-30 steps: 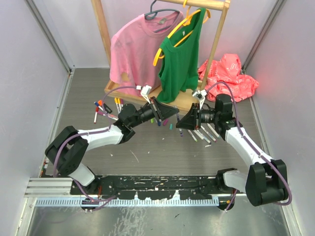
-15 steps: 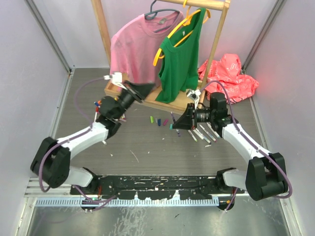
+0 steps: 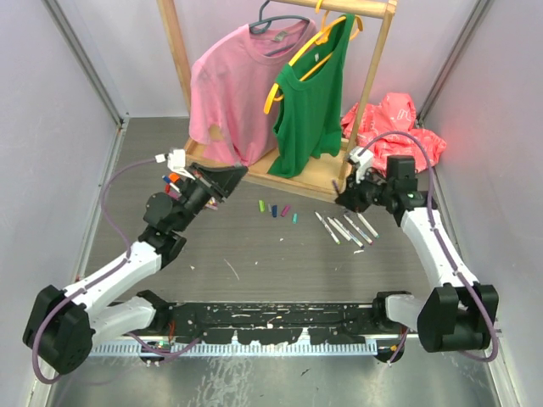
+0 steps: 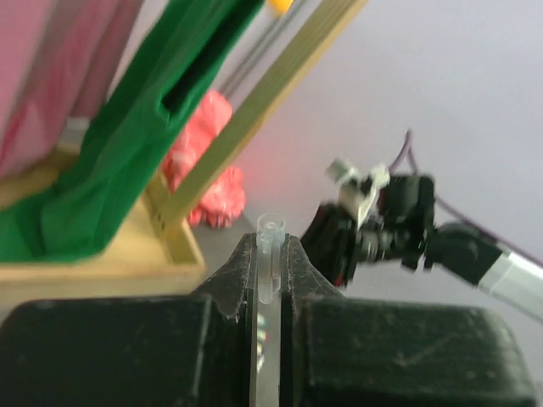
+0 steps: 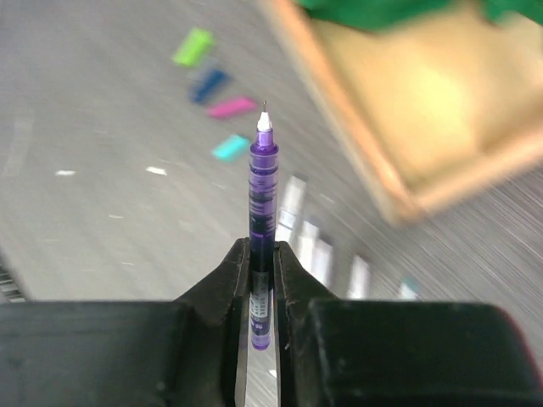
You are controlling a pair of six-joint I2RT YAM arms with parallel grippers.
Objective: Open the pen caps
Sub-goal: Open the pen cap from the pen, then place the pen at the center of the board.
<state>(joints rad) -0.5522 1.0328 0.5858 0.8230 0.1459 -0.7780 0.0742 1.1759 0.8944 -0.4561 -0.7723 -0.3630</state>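
- Your left gripper pinches a clear pen cap.
- Your right gripper is clamped on a purple pen, tip bare.
- Five loose caps lie in a row on the table.

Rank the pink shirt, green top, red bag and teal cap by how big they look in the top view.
1. pink shirt, largest
2. green top, somewhat smaller
3. red bag, smaller again
4. teal cap, by far the smallest
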